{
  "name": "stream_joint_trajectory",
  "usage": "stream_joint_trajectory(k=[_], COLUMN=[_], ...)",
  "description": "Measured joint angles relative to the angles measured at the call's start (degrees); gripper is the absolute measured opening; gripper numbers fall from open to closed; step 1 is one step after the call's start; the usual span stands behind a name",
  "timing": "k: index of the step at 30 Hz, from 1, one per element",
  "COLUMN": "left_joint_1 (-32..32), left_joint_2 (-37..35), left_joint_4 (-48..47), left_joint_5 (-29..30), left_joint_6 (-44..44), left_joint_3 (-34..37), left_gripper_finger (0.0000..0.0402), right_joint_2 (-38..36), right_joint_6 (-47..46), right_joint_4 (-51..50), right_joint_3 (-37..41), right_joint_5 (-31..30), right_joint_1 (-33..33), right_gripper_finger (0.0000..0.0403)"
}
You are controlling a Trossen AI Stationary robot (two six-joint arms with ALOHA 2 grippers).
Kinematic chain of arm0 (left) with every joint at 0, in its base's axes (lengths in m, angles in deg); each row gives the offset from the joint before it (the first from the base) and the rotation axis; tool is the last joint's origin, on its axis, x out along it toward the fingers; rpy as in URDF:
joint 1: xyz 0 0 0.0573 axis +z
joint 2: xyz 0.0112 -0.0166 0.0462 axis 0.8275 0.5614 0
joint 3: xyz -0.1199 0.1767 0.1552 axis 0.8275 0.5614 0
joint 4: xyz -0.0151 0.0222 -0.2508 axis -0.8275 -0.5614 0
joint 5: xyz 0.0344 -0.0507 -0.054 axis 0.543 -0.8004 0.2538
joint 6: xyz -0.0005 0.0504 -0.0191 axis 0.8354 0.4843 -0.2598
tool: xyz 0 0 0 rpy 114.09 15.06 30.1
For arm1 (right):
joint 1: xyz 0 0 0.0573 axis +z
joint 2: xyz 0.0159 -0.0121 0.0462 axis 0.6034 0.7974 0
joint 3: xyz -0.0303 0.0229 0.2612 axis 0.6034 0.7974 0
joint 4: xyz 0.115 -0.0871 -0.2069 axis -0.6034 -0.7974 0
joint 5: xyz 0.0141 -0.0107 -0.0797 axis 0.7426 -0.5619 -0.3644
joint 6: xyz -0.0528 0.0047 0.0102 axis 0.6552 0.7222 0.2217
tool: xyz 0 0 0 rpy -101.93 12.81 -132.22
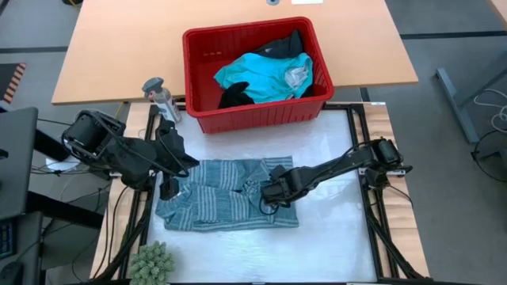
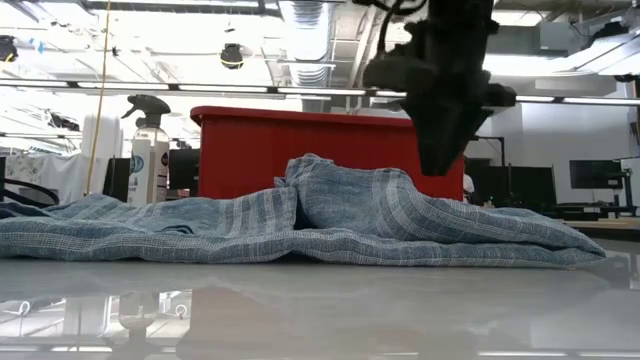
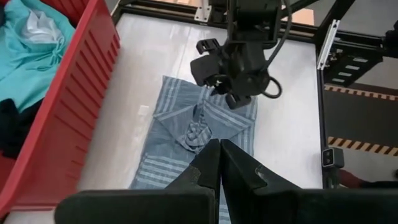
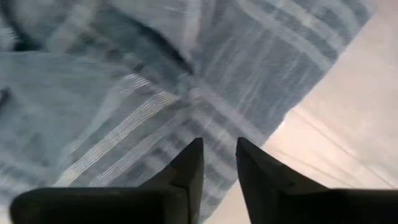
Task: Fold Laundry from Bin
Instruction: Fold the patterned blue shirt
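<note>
Your right gripper [image 4: 217,163] hangs just above the striped garment [image 1: 226,204], fingers slightly parted, gripping nothing. Lower onto the bunched ridge beneath it and pinch one layer. Your left gripper [image 3: 220,163], pressed together, waits at the opposite edge.

The striped cloth [image 1: 226,204] lies across the middle of the white surface [image 1: 333,237], the right arm low over it, the left one high. Bare room lies in front and toward the right. The bin [image 1: 257,117] and bottle [image 1: 161,96] block the back; a plant [image 1: 150,263] fills the front-left corner.
</note>
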Motion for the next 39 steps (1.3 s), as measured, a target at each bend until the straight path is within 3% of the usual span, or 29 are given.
stream_joint_trajectory(k=[5,16,19,21,26,28,31,36,39], left_joint_1=[-0.85,-1.89,-1.89,-1.89,-1.89,-1.89,-1.89,-2.50,-2.97], left_joint_2=[0.00,0.00,0.00,0.00,0.00,0.00,0.00,0.00,0.00], left_joint_4=[-0.02,0.13,0.13,0.13,0.13,0.12,0.11,-0.07,-0.07], left_joint_5=[0.16,0.44,0.45,0.49,0.47,0.47,0.46,0.55,1.58], left_joint_6=[-0.23,-1.11,-1.10,-1.10,-0.88,-0.88,-0.88,-1.47,-1.59], left_joint_3=[0.00,0.00,0.00,0.00,0.00,0.00,0.00,0.00,0.00], left_gripper_finger=[0.0000,0.0000,0.0000,0.0000,0.0000,0.0000,0.0000,0.0000,0.0000], right_joint_2=[-0.08,0.00,0.00,0.00,-0.12,-1.16,-3.95,-6.45,-5.72], right_joint_6=[0.05,-0.13,3.81,9.20,27.08,30.68,30.73,24.31,17.03], right_joint_4=[-0.59,12.92,20.59,27.74,54.18,59.04,54.04,27.55,14.00], right_joint_3=[0.47,5.90,5.69,5.57,5.53,5.51,5.14,5.27,5.29], right_joint_5=[-1.51,0.19,0.58,3.37,17.64,19.64,15.86,0.29,-3.39], right_joint_1=[0.06,0.11,-0.08,-0.46,-0.67,-0.58,-0.55,-0.38,-1.26], right_gripper_finger=[0.0087,0.0041,0.0033,0.0028,0.0026,0.0027,0.0026,0.0027,0.0025])
